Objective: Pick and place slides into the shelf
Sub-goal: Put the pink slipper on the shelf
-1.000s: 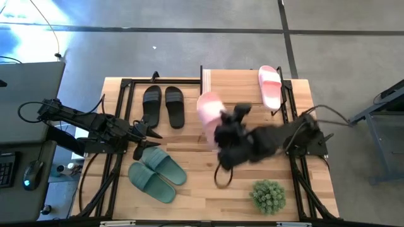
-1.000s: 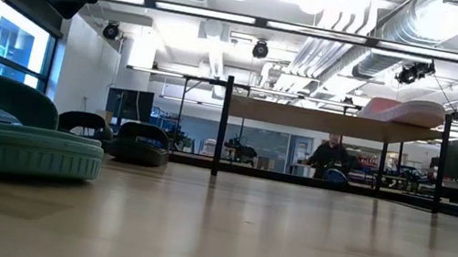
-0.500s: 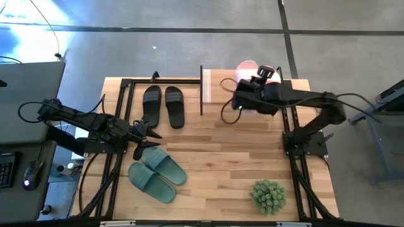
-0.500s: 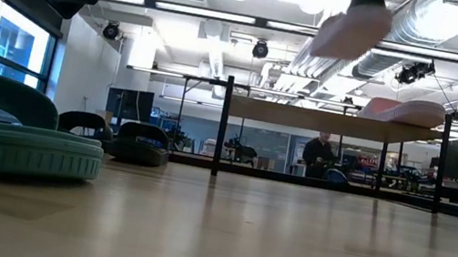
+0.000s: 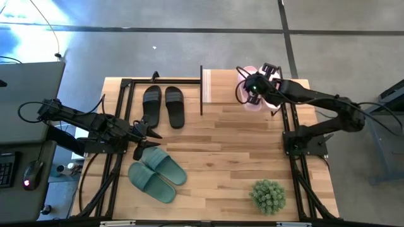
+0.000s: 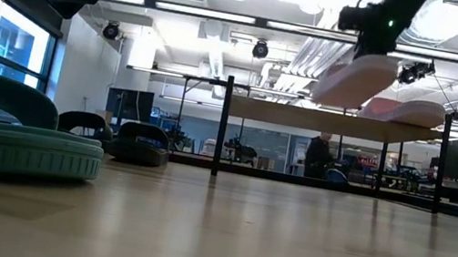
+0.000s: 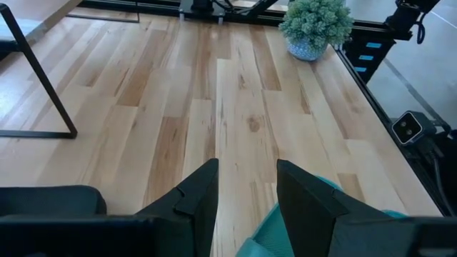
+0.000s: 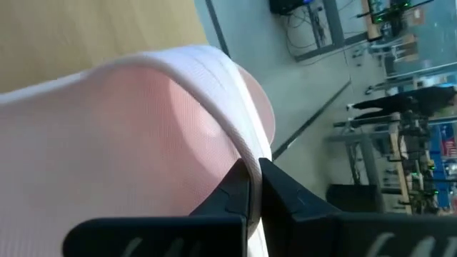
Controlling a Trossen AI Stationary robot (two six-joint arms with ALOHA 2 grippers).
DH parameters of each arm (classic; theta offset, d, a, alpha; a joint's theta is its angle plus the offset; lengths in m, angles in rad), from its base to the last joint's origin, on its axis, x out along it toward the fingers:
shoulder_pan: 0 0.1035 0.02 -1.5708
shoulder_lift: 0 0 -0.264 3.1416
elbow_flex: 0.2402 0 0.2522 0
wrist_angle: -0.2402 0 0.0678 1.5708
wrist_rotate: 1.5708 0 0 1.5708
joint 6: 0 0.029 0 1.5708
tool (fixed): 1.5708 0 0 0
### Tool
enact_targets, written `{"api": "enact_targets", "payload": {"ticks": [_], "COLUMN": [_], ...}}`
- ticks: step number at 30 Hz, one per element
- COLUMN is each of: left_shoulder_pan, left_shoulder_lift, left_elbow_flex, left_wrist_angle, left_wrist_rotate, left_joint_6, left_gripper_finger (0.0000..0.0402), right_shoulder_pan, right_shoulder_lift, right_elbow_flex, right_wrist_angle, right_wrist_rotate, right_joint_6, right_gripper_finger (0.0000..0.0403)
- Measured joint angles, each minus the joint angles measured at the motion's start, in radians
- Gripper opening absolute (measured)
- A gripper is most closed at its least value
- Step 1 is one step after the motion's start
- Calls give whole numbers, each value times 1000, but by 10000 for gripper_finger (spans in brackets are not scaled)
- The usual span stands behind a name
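My right gripper (image 5: 254,86) is shut on a pale pink slide (image 6: 357,79) above the shelf's wooden top board (image 5: 221,88). The second pink slide (image 6: 403,110) lies flat on that board just beside it, partly under the arm in the high view. The black pair (image 5: 163,104) rests sole-down at the table's far left. The green pair (image 5: 156,174) lies at the near left. My left gripper (image 5: 149,135) waits open between those two pairs, touching nothing; a green slide (image 7: 285,227) shows just under its fingers. My right gripper pinches the pink slide's wide strap at its edge (image 8: 241,140) between the two fingers (image 8: 230,191). The slide is lifted clear and hangs tilted below the gripper, its lower end (image 6: 321,97) close above the shelf's top board.
A round green spiky plant (image 5: 268,195) stands at the table's near right corner. The shelf's black frame posts (image 6: 223,126) rise at the far edge. Bare wood lies across the table's middle (image 5: 233,151). A person (image 6: 319,154) stands in the room beyond.
My right gripper has carried the pink slide from the table's middle down and toward the far right, over the shelf top. In the last half second it has come down beside the other pink slide, and the slide now hangs tilted just above the board.
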Motion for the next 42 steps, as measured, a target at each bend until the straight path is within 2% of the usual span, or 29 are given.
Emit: {"api": "enact_targets", "payload": {"ticks": [8,24,39,42], "left_shoulder_pan": [0,0,0,0], "left_shoulder_lift": [0,0,0,0], "left_elbow_flex": [0,0,0,0], "left_wrist_angle": [0,0,0,0], "left_wrist_rotate": [0,0,0,0], "left_joint_6": [0,0,0,0], "left_gripper_finger": [127,127,127,127], "right_shoulder_pan": [-110,-157,-156,-155], "right_shoulder_lift": [0,0,35,59], "right_elbow_flex": [-84,-103,-103,-103], "right_wrist_angle": [195,184,173,182], "right_wrist_rotate": [-52,-89,-106,-77], "right_joint_6": [-123,-194,-160,-155], "right_gripper_finger": [0,0,0,0]}}
